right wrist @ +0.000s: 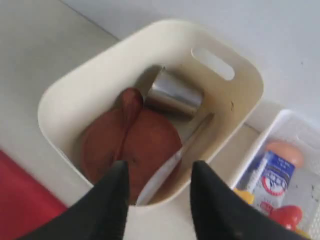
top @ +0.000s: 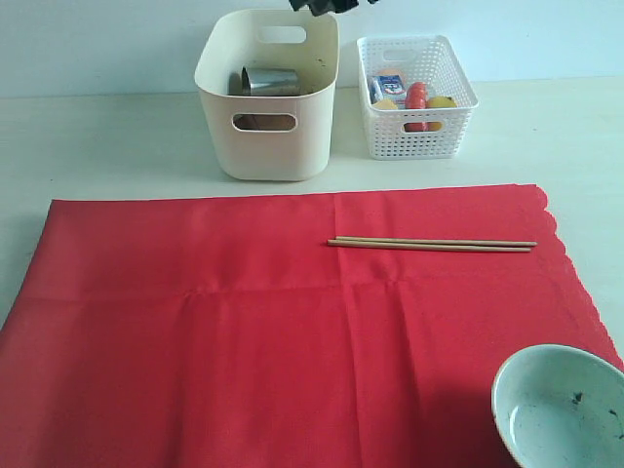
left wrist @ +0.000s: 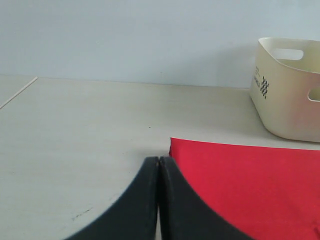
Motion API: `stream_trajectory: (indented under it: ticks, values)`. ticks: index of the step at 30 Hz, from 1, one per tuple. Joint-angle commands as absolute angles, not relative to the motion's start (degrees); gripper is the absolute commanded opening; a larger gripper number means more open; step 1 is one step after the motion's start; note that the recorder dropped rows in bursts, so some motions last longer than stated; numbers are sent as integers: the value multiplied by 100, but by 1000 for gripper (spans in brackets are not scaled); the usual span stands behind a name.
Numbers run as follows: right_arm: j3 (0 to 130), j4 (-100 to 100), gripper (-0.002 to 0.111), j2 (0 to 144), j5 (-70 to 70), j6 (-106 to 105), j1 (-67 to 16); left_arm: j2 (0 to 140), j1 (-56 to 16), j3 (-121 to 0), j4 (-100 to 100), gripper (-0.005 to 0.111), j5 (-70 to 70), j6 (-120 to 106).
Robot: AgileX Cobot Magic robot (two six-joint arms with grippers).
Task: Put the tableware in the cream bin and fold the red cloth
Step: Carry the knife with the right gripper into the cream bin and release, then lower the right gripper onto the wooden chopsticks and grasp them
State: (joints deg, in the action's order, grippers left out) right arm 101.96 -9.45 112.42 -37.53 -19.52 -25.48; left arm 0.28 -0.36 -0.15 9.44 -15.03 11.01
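On red cloth (top: pixel 244 331), slim wooden chopsticks (top: pixel 432 244)

Ext. cam high, front-on; R wrist cam looks down, cream bin (right wrist: pixel 75 92) close below right hand (right wrist: pixel 158 167); L cam skims surface (left wrist: pixel 75 125); all share bin.

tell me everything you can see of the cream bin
The tall cream-coloured plastic bin looks smooth, with rounded corners, walls tapering downward and an oval handle cut-out in each end; one wall carries a small dark dotted mark. It stands upright on the pale table, just beyond the red cloth without touching it, and apart from the white lattice basket. Inside lie a steel cup on its side, a round brown wooden plate and a metal table knife.
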Motion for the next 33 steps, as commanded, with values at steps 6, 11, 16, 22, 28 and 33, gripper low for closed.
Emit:
stream_trajectory:
  ticks: [6,11,16,22,28,33]
  values:
    - [9488,-406,3,10823,-4589,-1262,-2512,0,-80,0,964,2,-1467,1096]
    - [8615,-406,0,10533,-4424,-1036,-2512,0,-80,0,964,2,-1467,1096]
    - [7770,-406,0,10279,-4253,-872,-2512,0,-80,0,964,2,-1467,1096]
    - [7036,-448,0,10105,-4164,-700,-2512,0,-80,0,964,2,-1467,1096]
    - [6621,-475,0,9899,-4138,-448,-2512,0,-80,0,964,2,-1467,1096]
    - [6402,-475,0,9750,-4111,-448,-2524,0,-80,0,964,2,-1467,1096]
